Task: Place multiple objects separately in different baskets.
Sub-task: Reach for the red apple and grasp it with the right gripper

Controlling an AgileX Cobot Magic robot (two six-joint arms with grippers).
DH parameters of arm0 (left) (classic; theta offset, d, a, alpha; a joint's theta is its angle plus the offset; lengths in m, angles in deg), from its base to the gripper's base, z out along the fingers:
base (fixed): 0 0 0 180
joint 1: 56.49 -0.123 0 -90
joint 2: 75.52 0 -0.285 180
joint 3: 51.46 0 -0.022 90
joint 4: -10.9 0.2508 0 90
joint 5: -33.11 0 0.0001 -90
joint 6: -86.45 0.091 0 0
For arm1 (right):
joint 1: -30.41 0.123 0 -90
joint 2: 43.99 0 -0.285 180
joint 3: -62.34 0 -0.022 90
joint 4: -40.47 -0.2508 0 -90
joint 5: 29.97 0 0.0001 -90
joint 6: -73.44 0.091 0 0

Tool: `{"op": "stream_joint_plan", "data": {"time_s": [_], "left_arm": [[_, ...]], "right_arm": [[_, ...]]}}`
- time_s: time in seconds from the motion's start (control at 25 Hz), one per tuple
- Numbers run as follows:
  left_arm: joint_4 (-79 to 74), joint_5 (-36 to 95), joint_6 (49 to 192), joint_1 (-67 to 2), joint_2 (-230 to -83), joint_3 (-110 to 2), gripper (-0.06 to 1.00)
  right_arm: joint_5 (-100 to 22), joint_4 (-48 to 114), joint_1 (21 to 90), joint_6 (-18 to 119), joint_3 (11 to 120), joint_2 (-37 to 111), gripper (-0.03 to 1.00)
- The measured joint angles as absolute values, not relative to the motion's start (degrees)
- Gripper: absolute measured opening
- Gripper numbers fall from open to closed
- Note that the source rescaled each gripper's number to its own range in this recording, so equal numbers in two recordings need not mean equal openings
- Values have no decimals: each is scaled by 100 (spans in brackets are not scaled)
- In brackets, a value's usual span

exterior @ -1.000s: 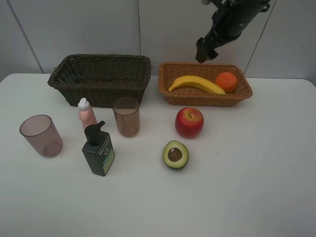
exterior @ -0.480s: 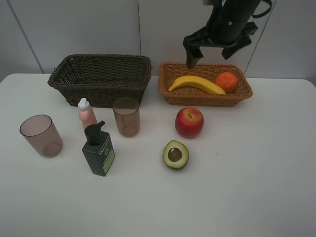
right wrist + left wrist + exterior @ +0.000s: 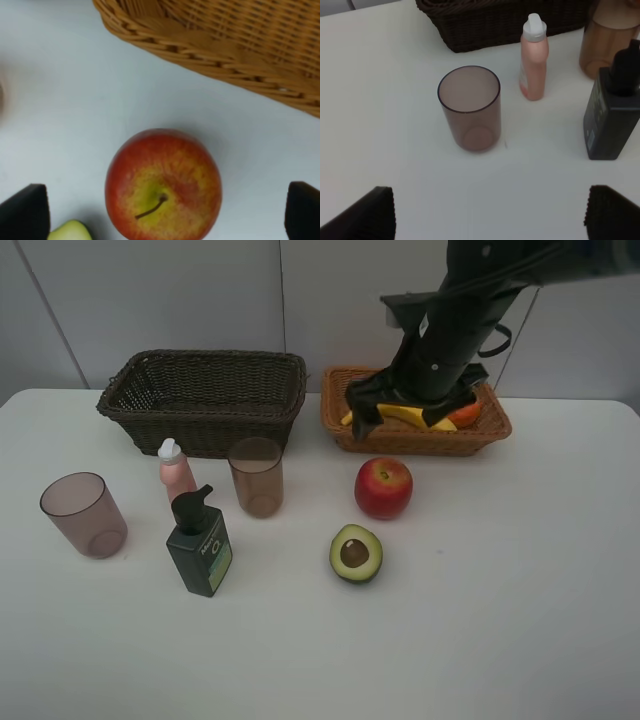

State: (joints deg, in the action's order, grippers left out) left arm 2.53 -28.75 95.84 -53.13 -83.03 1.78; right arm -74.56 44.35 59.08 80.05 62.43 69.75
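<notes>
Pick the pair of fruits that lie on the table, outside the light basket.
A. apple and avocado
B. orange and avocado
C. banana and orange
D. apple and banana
A: the red apple and the halved avocado sit on the white table in front of the light basket, which holds the banana and the orange.

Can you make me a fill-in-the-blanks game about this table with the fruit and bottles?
1. The right gripper hangs open over the red ____.
2. The banana lies in the light ____.
3. The pink bottle has a ____ cap.
4. The pump bottle is dark ____.
Missing words: apple; basket; white; green.
</notes>
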Motion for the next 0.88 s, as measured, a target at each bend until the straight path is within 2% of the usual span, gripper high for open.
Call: {"op": "stream_joint_plan", "data": {"time_s": [0.36, 0.88], "left_arm": [[253, -2875, 9584, -5313, -8303, 178, 100], [253, -2875, 9584, -5313, -8303, 178, 100]], "right_arm": [[-6170, 4047, 5912, 8027, 5373, 6975, 99], [-5715, 3972, 5912, 8027, 5198, 7251, 99]]}}
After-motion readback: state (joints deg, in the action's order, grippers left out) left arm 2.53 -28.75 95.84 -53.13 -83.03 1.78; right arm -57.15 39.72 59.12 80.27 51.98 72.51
